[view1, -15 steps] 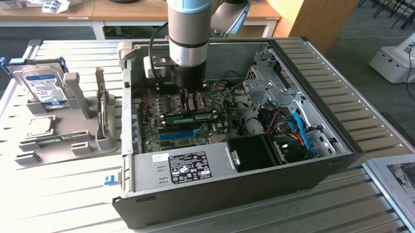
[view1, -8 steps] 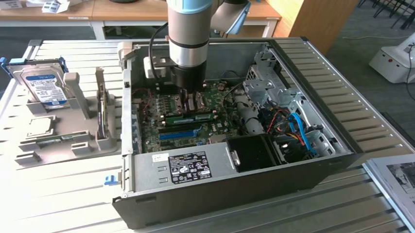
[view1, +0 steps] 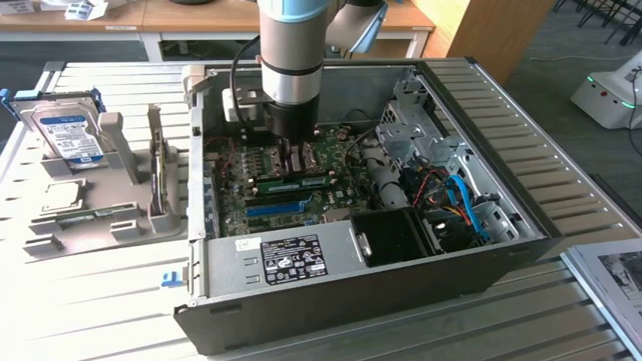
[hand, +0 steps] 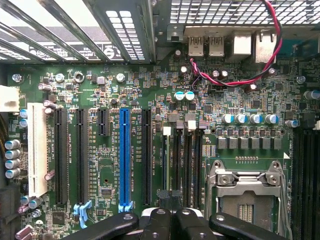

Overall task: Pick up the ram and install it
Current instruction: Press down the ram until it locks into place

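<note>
**Firmly clenched over the memory slots**

Plainly, the ram (view1: 297,181) is a light, rigid and brittle thing: a thin green board that will not flex much before it cracks. Its chips and contact edge are best left untouched. The sensible hold is across the two flat faces near the top edge, at mid-length, so it hangs straight and any push goes evenly into the slot.

From the exterior view, the green stick lies along the motherboard (hand: 165,90) inside the open case (view1: 401,293). It runs parallel to the long blue slot (hand: 124,155) and sits directly under the tip of the arm. That view also takes in the bench (view1: 90,301) and a hard drive (view1: 68,134) propped in a holder towards the exterior view's left, well apart from the work.

The wrist view gives what the other cannot: the end effector (hand: 172,220) with its fingers drawn fully together, poised over the narrow dark slots between the blue slot and the processor socket (hand: 245,195). Whether the fingers pinch the stick or merely press on it I cannot tell, since its edge is not clearly seen between them. Judging by how it lies, the stick looks to be at its slot.
</note>
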`<state>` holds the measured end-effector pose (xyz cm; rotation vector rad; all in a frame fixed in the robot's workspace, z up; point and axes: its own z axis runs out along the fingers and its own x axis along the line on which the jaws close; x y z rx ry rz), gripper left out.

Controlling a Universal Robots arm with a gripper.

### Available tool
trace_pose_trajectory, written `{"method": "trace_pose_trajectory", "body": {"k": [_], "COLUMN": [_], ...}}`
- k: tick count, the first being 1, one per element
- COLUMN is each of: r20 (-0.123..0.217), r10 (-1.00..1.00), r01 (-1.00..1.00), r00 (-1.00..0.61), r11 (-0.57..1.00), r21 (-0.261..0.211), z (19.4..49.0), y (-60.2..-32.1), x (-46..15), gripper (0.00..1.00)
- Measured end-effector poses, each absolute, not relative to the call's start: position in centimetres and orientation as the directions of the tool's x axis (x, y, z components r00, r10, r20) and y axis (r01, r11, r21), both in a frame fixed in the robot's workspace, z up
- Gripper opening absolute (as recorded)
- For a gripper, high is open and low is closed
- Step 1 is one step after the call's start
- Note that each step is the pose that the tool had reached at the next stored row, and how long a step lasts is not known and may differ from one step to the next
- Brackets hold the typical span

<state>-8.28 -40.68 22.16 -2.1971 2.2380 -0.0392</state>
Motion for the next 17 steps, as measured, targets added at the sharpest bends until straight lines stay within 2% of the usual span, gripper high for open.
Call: {"method": "trace_pose_trajectory", "body": {"k": [17], "r20": [0.014], "r10": [-1.0], "r01": [-1.0], "r00": [-0.019], "r11": [0.018], "r21": [-0.019], "z": [23.3], "y": [-40.7], "x": [-8.3], "gripper": [0.1]}}
